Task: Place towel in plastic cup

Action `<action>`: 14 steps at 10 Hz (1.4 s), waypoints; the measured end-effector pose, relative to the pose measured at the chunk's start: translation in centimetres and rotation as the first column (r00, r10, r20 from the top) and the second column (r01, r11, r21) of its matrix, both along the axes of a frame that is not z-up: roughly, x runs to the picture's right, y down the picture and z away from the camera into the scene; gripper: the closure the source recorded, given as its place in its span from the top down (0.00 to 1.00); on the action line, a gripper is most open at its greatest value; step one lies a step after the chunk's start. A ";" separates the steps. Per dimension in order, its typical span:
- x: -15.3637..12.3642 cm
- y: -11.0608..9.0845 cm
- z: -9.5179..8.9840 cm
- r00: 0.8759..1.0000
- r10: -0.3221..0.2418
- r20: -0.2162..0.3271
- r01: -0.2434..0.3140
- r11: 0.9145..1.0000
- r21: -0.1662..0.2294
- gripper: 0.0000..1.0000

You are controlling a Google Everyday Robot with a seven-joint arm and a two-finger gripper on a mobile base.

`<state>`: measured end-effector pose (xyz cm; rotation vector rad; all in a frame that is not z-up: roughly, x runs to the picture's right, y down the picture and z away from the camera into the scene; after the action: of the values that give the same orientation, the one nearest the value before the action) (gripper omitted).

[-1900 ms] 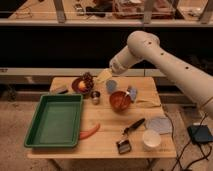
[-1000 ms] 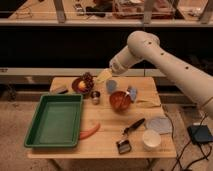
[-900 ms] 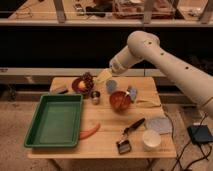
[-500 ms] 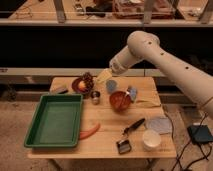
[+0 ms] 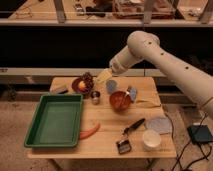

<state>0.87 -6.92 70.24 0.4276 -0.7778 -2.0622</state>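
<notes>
Cut off at the right edge: robot arm (image 5: 170,60), right of the red-brown bowl (image 5: 120,101).
Blurred: gripper (image 5: 104,76), above and behind-left of the bowl, jaws apart.
Blurred: plastic cup (image 5: 111,86), behind-left of the bowl; contact undeterminable.
Unidentifiable: contents of dark dish (image 5: 74,86), left of the bowl.
Unidentifiable: small dark object (image 5: 123,146), in front of the bowl.

The gripper (image 5: 103,76) hangs empty, jaws apart, above the rear of the table (image 5: 102,145), just up and left of the plastic cup (image 5: 111,86). The towel (image 5: 159,124) lies flat at the right, just behind the white cup (image 5: 151,139).
</notes>
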 end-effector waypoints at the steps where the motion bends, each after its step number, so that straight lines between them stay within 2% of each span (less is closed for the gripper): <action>1: 0.0 0.0 0.0 1.000 0.000 0.000 0.000 1.000 0.000 0.78; 4: 0.1 0.0 0.0 1.000 -0.002 -0.004 0.002 1.000 0.000 0.78; 6: 1.4 0.6 0.1 0.997 0.005 -0.079 -0.006 1.000 -0.015 0.78; 8: 4.3 1.6 0.4 0.988 0.013 -0.155 -0.019 0.999 -0.038 0.78; 11: 11.0 3.6 0.9 0.957 0.031 -0.289 -0.054 0.996 -0.075 0.78; 12: 14.0 4.7 1.3 0.934 0.034 -0.356 -0.072 0.993 -0.094 0.78; 13: 15.7 5.4 1.6 0.917 0.032 -0.397 -0.081 0.991 -0.108 0.78; 14: 17.7 6.4 2.1 0.892 0.023 -0.452 -0.091 0.988 -0.129 0.78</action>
<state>18.57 -0.53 72.30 -0.1128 -0.6170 -1.9268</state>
